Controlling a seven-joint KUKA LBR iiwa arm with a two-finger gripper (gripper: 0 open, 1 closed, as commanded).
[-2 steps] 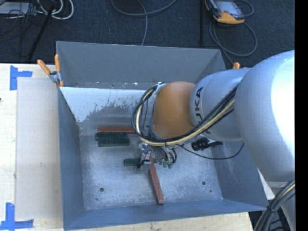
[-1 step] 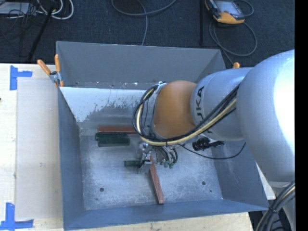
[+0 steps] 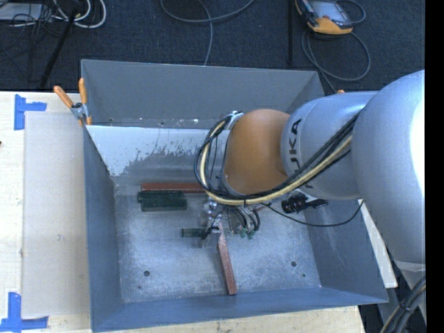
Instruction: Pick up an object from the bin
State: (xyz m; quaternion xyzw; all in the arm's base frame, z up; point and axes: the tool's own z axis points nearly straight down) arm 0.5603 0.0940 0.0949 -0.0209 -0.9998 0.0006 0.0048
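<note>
- Grey metal bin point(image 3: 104, 255) is holding only a few loose things, and the two-finger gripper point(image 3: 214, 226) is hanging low over the middle of its floor, under the arm's rounded orange cover point(image 3: 253, 151).
- Whether the gripper is open or closed I cannot tell: the orange cover and the looping yellow-and-black cables point(image 3: 207, 164) are hiding most of it, and nothing is showing clearly as grasped.
- Two things are lying nearest. A small dark green flat piece point(image 3: 191, 234) is sitting just to the gripper's left. A thin reddish-brown stick point(image 3: 227, 269) is running from just below the gripper towards the bin's near wall.
- Judging by this, the arm is positioning for the grasp. The lift is not yet begun, since both things are lying flat on the floor.
- The next move is calling for a choice between the two, a squeeze across the narrow width of the chosen one, then a straight rise.
- Further left, a dark green rectangular block point(image 3: 161, 200) and a long reddish-brown bar point(image 3: 170, 186) are lying side by side at the foot of the sloping far wall, apart from the gripper and out of its way.
- The likely trouble is crowding: the stick's top end and the green piece are lying close together, so a grasp may catch both or push one aside, and flat things are offering little to grip.
</note>
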